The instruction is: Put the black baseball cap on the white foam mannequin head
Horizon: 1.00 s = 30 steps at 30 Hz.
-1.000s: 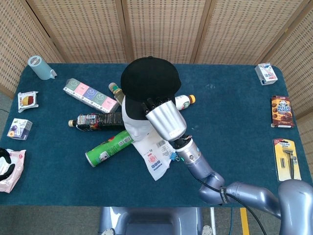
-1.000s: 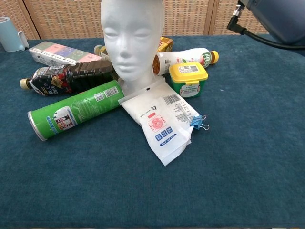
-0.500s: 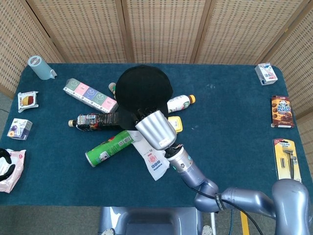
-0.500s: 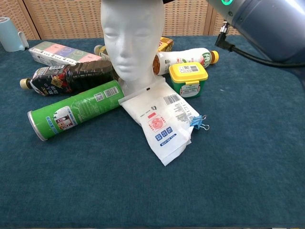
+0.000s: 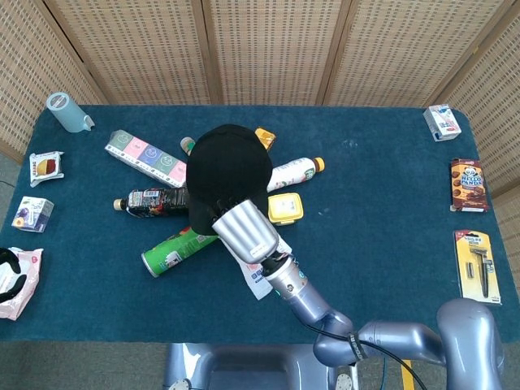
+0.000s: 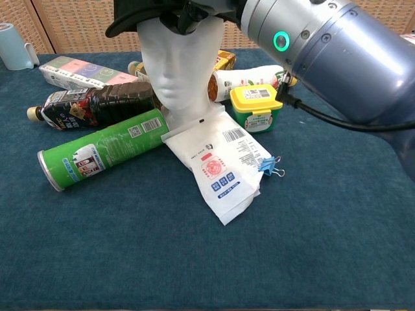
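Note:
The black baseball cap sits over the top of the white foam mannequin head, hiding it entirely in the head view. In the chest view the cap's brim juts out to the left above the face. My right hand grips the cap at its near edge, and its dark fingers curl on the cap above the forehead. The hand's silver body fills the upper right of the chest view. The left hand's fingers show at the left edge of the head view.
Around the head's base lie a green can, a dark bottle, a white bottle, a yellow-lidded tub and a white packet. A pastel box and blue cup sit far left; small packages line both table edges.
My right hand has carried the cap forward and down from behind the mannequin head onto its crown. The brim now shows above the face in the chest view.

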Each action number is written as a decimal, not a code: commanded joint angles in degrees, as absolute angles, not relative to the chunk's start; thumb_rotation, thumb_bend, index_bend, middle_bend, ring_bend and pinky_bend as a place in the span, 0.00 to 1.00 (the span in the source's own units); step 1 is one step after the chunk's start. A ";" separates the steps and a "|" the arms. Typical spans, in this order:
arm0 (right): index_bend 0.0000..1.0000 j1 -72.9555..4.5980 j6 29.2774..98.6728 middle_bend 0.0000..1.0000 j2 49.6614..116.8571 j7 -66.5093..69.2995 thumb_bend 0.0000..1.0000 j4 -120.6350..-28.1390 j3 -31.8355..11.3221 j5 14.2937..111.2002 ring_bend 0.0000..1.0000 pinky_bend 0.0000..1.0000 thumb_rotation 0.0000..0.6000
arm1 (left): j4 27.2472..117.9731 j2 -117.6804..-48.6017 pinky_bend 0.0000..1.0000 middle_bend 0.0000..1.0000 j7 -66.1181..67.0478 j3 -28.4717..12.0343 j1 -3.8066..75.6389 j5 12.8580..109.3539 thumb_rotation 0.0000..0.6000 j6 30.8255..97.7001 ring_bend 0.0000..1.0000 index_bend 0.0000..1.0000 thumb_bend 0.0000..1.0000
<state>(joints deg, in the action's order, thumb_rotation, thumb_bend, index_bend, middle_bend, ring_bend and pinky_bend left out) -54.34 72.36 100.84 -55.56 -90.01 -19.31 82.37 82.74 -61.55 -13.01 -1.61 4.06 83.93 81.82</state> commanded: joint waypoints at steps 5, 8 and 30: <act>0.73 -54.11 71.94 0.68 101.05 -54.58 0.38 -89.87 -18.51 82.07 0.79 0.89 1.00 | 82.89 -61.54 0.37 0.44 -12.87 -1.47 4.02 83.97 1.00 81.69 0.36 0.57 0.31; 0.71 -53.86 71.69 0.67 100.74 -53.93 0.34 -90.34 -18.31 81.71 0.78 0.88 1.00 | 83.01 -61.42 0.37 0.44 -12.72 -1.55 3.96 83.90 1.00 81.85 0.36 0.57 0.31; 0.32 -51.56 70.94 0.46 95.54 -51.59 0.26 -96.11 -17.41 79.94 0.60 0.75 1.00 | 84.68 -60.72 0.35 0.44 -11.78 -1.64 4.57 84.49 1.00 81.62 0.36 0.54 0.31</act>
